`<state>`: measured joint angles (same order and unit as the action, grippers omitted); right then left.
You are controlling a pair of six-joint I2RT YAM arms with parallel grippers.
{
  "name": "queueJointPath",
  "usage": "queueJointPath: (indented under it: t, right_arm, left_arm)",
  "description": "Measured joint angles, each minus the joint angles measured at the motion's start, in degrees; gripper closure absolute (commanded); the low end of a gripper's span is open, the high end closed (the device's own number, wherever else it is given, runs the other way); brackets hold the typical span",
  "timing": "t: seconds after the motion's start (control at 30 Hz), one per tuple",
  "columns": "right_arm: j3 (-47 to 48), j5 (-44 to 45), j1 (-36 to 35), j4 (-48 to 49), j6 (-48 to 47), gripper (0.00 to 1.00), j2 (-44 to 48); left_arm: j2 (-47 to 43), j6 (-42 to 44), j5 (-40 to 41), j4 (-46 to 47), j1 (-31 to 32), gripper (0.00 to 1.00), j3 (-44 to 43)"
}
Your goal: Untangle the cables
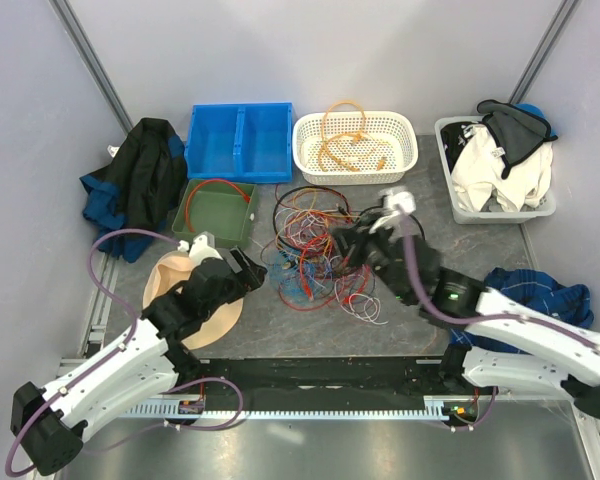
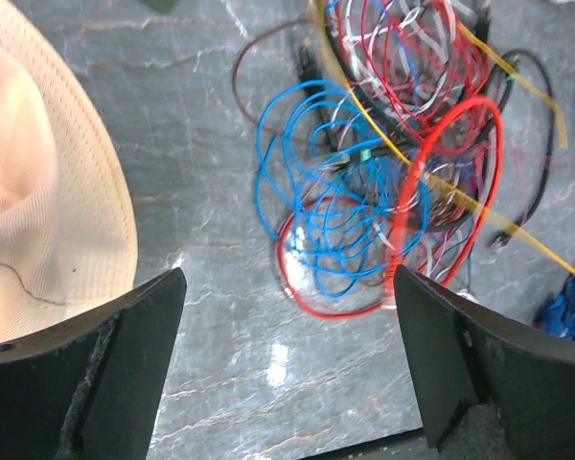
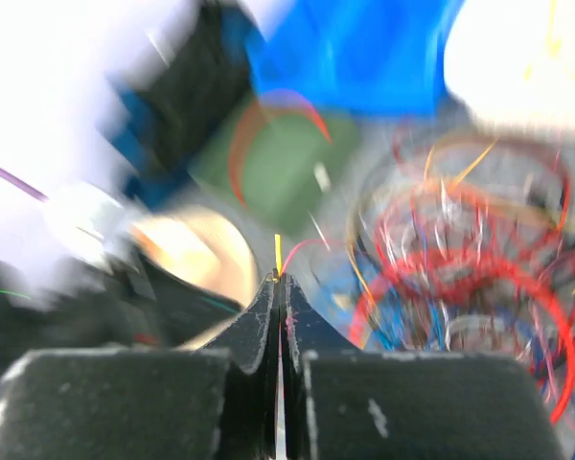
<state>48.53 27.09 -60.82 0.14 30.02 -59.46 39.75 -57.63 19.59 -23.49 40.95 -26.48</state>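
The cables (image 1: 315, 255) lie in a tangle of red, blue, yellow, black and white wires at the table's middle. In the left wrist view a blue coil (image 2: 335, 220) and a red loop (image 2: 450, 182) lie just beyond my open, empty left gripper (image 2: 287, 283), which hovers at the tangle's left edge (image 1: 255, 268). My right gripper (image 1: 340, 245) is over the tangle's right side. In the blurred right wrist view it (image 3: 280, 278) is shut on a thin yellow wire (image 3: 277, 251) and a thin red wire at its tips.
A beige hat (image 1: 185, 295) lies under the left arm. At the back stand a green tray (image 1: 215, 215) with a red cable, a blue bin (image 1: 240, 140), a white basket (image 1: 355, 145) with orange cables, and a grey bin (image 1: 495, 175) of clothes. A dark jacket (image 1: 135, 180) lies left, a blue cloth (image 1: 535, 285) right.
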Motion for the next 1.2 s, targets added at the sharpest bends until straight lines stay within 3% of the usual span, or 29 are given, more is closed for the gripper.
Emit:
queueJointPath:
  t: [0.13, 0.27, 0.5, 0.73, 0.97, 1.2]
  right_arm:
    - [8.8, 2.1, -0.2, -7.5, -1.6, 1.0, 9.1]
    - [14.8, 2.5, -0.2, -13.8, -2.7, 1.0, 12.2]
    - [21.1, 1.1, -0.2, -20.3, -3.3, 1.0, 12.5]
    - [26.6, -1.0, -0.2, -23.3, -3.3, 1.0, 11.0]
    - [28.3, -1.8, -0.2, -25.4, -3.3, 1.0, 10.9]
    - [30.3, -2.4, -0.2, -27.1, -3.3, 1.0, 10.9]
  left_arm:
    - [0.2, 0.0, 0.9, 1.0, 0.0, 0.06, -2.1]
    - [0.9, 1.6, 0.7, 6.4, 0.0, 0.0, -3.7]
    - [5.6, 7.7, -5.3, 32.8, 0.0, 0.0, -1.1]
    - [20.6, 14.8, -15.3, 62.0, 0.9, 0.0, 3.9]
    - [31.1, 21.4, -24.4, 77.2, 5.4, 0.01, 4.0]
    - [35.0, 25.2, -27.5, 84.8, 7.1, 0.08, 5.1]
